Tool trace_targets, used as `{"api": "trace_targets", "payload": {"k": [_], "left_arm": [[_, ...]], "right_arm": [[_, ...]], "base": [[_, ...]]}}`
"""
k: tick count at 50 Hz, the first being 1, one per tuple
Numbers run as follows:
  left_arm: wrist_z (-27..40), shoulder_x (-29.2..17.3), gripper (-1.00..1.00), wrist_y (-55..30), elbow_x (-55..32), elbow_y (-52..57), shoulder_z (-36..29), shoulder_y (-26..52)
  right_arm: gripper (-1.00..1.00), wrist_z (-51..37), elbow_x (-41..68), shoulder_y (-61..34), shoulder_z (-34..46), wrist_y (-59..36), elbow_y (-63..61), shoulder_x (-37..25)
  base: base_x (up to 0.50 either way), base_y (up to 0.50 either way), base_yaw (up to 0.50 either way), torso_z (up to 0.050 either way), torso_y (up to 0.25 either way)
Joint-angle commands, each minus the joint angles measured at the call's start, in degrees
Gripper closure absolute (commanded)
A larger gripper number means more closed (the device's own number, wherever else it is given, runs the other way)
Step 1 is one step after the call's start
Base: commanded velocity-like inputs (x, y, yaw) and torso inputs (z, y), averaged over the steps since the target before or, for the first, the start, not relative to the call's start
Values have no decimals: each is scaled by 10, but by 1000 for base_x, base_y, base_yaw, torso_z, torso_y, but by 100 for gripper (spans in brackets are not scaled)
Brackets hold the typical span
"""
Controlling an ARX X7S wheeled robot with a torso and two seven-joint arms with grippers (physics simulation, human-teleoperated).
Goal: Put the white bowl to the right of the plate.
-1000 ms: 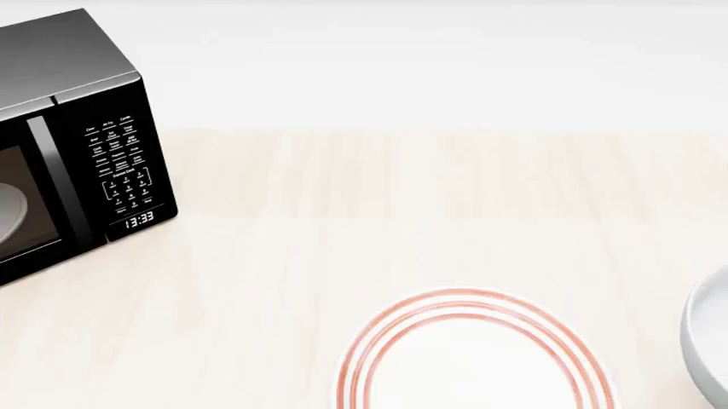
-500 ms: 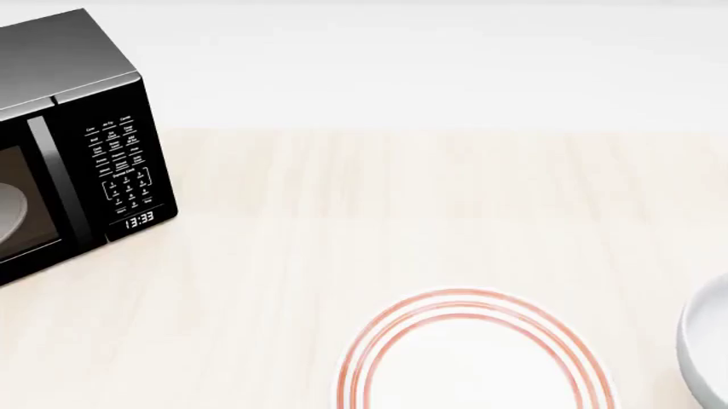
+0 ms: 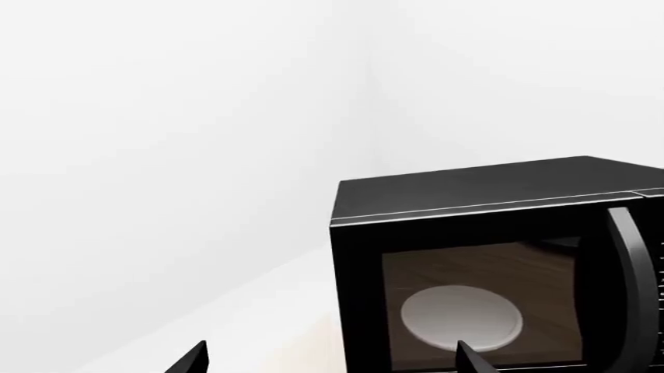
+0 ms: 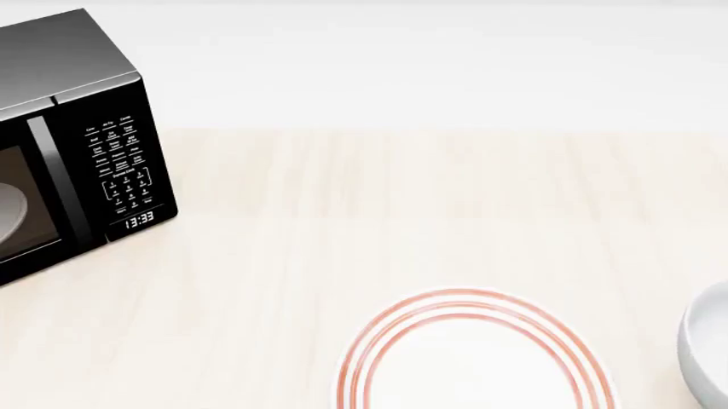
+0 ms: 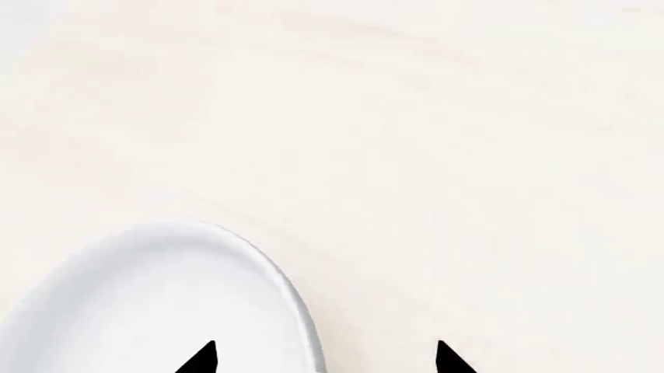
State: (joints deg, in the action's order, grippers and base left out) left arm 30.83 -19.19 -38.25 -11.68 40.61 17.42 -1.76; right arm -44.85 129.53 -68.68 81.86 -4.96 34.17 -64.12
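The white bowl [image 4: 707, 349] sits at the right edge of the head view, cut off by the frame, to the right of the red-ringed plate [image 4: 472, 366] and apart from it. In the right wrist view the bowl [image 5: 135, 303] fills one corner. My right gripper [image 5: 326, 359] is open, and its two black fingertips [image 5: 205, 359] straddle the bowl's rim, one over the inside and one over the table outside. My left gripper [image 3: 330, 361] is open and empty, facing the microwave. Neither gripper shows in the head view.
A black microwave [image 4: 80, 145] stands at the table's back left, door shut, with a pale dish [image 3: 462, 317] seen through its window. The light wood table [image 4: 398, 213] runs back to a white wall.
The bowl has shifted slightly lower in the head view over the last second. The plate and microwave have not moved.
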Motion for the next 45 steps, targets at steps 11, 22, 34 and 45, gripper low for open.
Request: {"api": "trace_targets", "payload": {"k": [11,22,34,45], "left_arm": [[-3,-2,-100,10,-1,15,-10,-14],[-14,-6,-100,35,15,36,-62,-34],[-37,-13,-100,80,52,82,-174,-75],[-82,-8,-100,191,38,66,-231,-112]], "right_arm": [[-100,-257,-336,-82,-32,150,-481,-177],[-100,-397,-533,-84,-35,178,-718,-195],[-100,-451,-805,211,-154,56,-847,-24],[-100,-432,-1106,369,-67,58,-758,117]], "base": [[0,0,0,0,0],[0,0,0,0,0],[0,0,0,0,0],[0,0,0,0,0]]}}
